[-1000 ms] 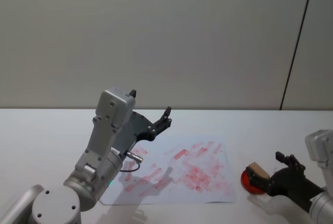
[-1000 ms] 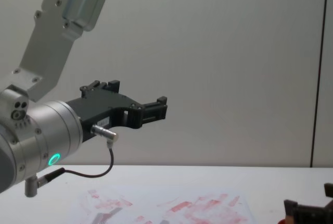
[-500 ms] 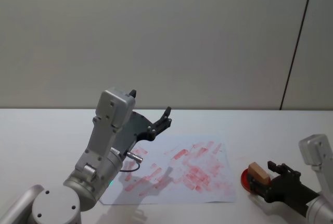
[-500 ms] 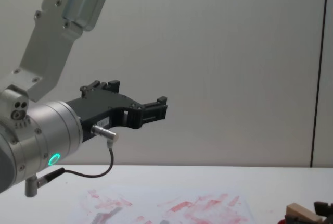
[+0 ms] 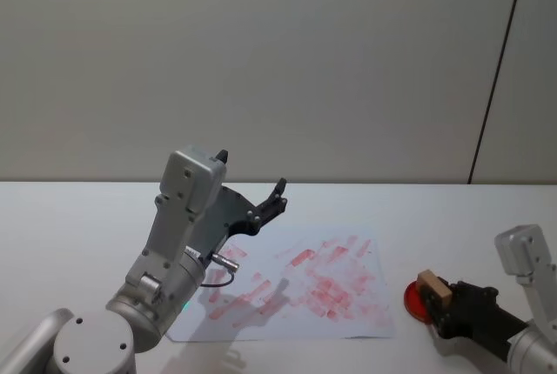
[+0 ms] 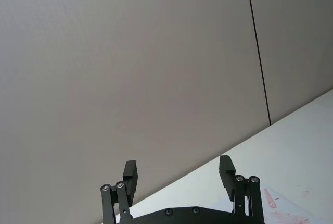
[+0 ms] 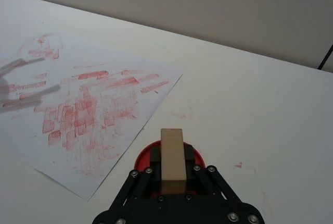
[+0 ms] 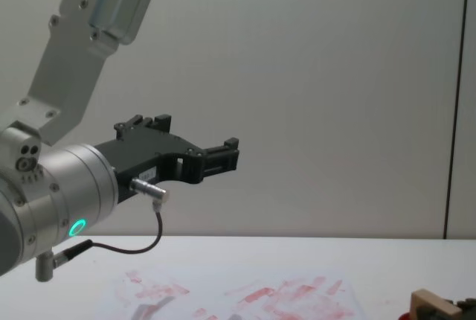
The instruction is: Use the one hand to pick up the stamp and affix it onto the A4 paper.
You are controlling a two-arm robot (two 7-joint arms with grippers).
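- Your head view looks forward and down on the table (image 5: pixel 78 209), from well back.
- Your chest view sits lower, facing across it; both share the raised left gripper (image 8: pixel 227 155) and the A4 paper (image 8: pixel 245 294).
- Your left wrist view tilts up at the wall (image 6: pixel 130 52).
- Your right wrist view looks down, close over the stamp (image 7: pixel 172 156); it shares the paper with both.

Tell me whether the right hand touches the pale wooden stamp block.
Touching: right wrist view shows fingers of the right hand against both sides of the pale wooden stamp block.
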